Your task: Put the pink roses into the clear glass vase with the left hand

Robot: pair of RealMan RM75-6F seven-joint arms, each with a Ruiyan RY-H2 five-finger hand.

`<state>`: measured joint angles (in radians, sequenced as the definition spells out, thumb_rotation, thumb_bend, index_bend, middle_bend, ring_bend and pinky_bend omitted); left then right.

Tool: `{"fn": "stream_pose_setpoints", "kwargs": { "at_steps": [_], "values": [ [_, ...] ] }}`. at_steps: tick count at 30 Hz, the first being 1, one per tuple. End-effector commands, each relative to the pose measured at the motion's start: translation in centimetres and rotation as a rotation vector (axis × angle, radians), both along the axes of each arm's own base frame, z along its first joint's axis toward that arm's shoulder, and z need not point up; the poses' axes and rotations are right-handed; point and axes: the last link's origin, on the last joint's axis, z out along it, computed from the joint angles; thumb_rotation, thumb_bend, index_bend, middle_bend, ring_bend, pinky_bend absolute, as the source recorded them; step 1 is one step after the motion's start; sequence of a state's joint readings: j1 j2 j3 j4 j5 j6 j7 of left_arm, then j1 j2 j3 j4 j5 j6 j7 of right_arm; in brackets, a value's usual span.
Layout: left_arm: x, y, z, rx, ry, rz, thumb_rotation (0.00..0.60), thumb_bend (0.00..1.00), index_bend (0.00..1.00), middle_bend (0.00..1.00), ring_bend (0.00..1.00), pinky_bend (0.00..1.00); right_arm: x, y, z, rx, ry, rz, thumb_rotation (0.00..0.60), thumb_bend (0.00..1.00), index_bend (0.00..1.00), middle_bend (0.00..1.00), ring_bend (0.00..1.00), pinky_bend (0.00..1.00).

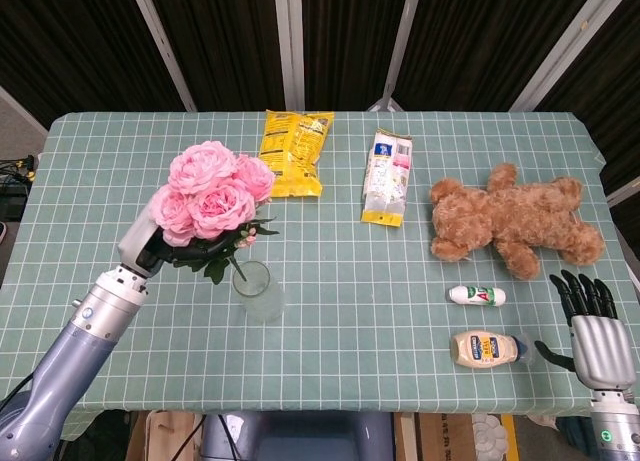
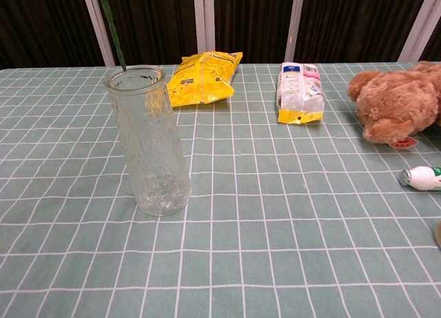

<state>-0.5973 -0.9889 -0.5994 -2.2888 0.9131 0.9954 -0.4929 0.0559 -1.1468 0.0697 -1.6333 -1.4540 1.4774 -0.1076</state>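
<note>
while my left hand (image 1: pixel 163 247) grips the pink roses (image 1: pixel 212 193), blooms tilted up-left, their stem slants down-right to the clear glass vase (image 1: pixel 254 289) rim; my right hand (image 1: pixel 592 329) rests spread.

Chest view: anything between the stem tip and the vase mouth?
Nothing. In the chest view the green stem ends right at the glass vase rim's far edge; whether it's inside is unclear.

The left arm (image 1: pixel 70 351) has a smooth blue-grey shell, then a silver metal wrist ring and a pale grey cuff, ending in the dark-fingered left hand (image 1: pixel 165 246). The right hand (image 1: pixel 592 326) has a silver ribbed back and black fingers.
</note>
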Motion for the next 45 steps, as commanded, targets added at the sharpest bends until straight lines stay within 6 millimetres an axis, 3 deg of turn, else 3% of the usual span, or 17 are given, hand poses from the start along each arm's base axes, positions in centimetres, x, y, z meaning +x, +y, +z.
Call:
{"fn": "stream_pose_setpoints", "kwargs": {
  "at_steps": [1,25,34,40,45],
  "values": [
    [-0.1,0.1,-0.8,-0.012,0.026,0.004,0.6,0.48,0.4,0.47,0.34,0.44,0.0,0.0,0.1,-0.004,-0.002,0.001,0.6,0.17,0.12,0.09,0.01,0.0],
    [-2.4,0.4,-8.4,-0.027,0.184,-0.001,0.6,0.48,0.4,0.46,0.31,0.43,-0.2,0.1,0.4,-0.006,-0.015,0.001,0.6,0.17,0.12,0.09,0.01,0.0],
    [-3.2,0.3,-9.4,-0.062,0.238,-0.021,0.6,0.45,0.34,0.35,0.21,0.35,-0.1,0.1,0.5,-0.004,-0.022,0.001,0.6,0.17,0.12,0.09,0.01,0.0],
    [-3.8,0.1,-9.3,-0.125,0.325,-0.062,0.6,0.36,0.24,0.21,0.08,0.22,-0.1,0.2,0.6,-0.009,-0.023,0.003,0.6,0.17,0.12,0.09,0.01,0.0],
    [-3.9,0.0,-8.8,-0.175,0.364,-0.093,0.6,0.33,0.22,0.18,0.05,0.19,0.0,0.2,0.8,-0.014,-0.026,0.007,0.6,0.17,0.12,0.09,0.01,0.0]
  ]
}}
